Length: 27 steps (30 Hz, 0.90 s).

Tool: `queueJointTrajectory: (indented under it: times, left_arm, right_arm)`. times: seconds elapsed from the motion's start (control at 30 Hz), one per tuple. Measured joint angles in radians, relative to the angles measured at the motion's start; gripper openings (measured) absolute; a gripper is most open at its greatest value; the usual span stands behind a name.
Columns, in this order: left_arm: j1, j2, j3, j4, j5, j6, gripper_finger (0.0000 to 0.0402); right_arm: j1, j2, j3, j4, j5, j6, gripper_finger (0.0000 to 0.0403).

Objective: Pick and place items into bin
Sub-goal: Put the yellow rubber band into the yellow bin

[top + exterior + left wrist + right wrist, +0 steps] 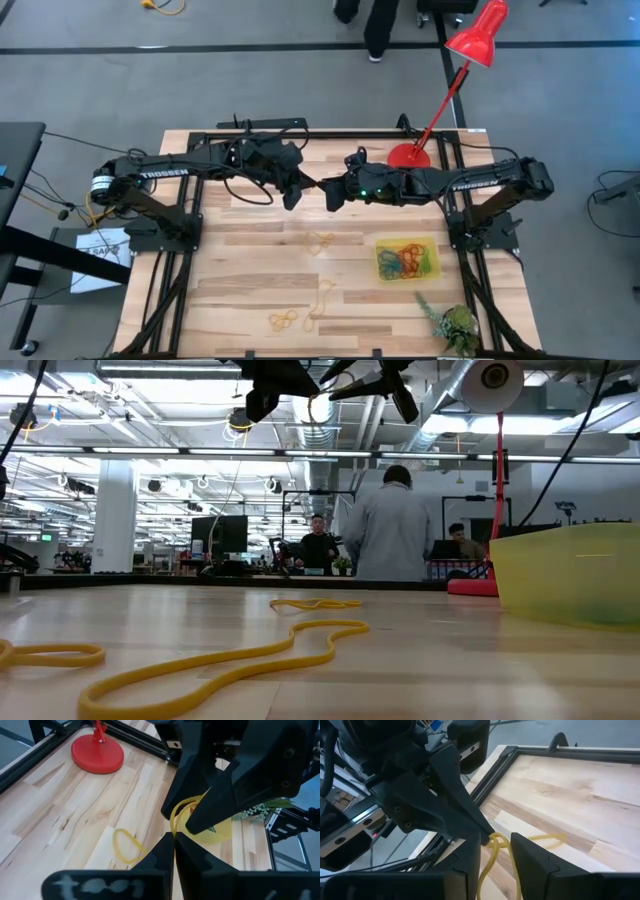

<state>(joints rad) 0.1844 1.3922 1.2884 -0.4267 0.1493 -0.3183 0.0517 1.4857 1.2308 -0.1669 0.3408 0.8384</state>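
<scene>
Above the wooden table's twelve o'clock side, the left gripper (297,193) and right gripper (333,193) meet tip to tip in mid-air. The left pincer is pinched closed on a thin yellow rubber-band loop (181,810); the right pincer stands narrowly apart, the loop hanging between its fingers. This looks like a handover. Next, the right should close, then carry it to the translucent yellow plastic bin (407,260) at four o'clock.
</scene>
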Motion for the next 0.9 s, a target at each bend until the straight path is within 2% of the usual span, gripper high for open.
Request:
queueJointTrajectory:
  times: [0.17,0.4,0.63,0.9]
  left_arm:
    - [0.001,0.000,0.000,0.005,0.001,0.000,0.0000]
    - [0.001,0.000,0.000,-0.009,0.003,0.014,0.0000]
    - [0.000,0.000,0.000,-0.008,-0.002,0.046,0.0006]
    - [0.000,0.000,0.000,-0.009,-0.004,0.064,0.0066]
  right_arm:
    - [0.000,0.000,0.000,-0.001,0.000,-0.002,0.0081]
    - [0.000,0.001,0.000,-0.009,0.000,-0.035,0.0008]
    - [0.000,0.001,0.000,-0.052,0.000,-0.029,0.0005]
    - [0.000,0.009,0.000,-0.106,0.000,-0.023,0.0003]
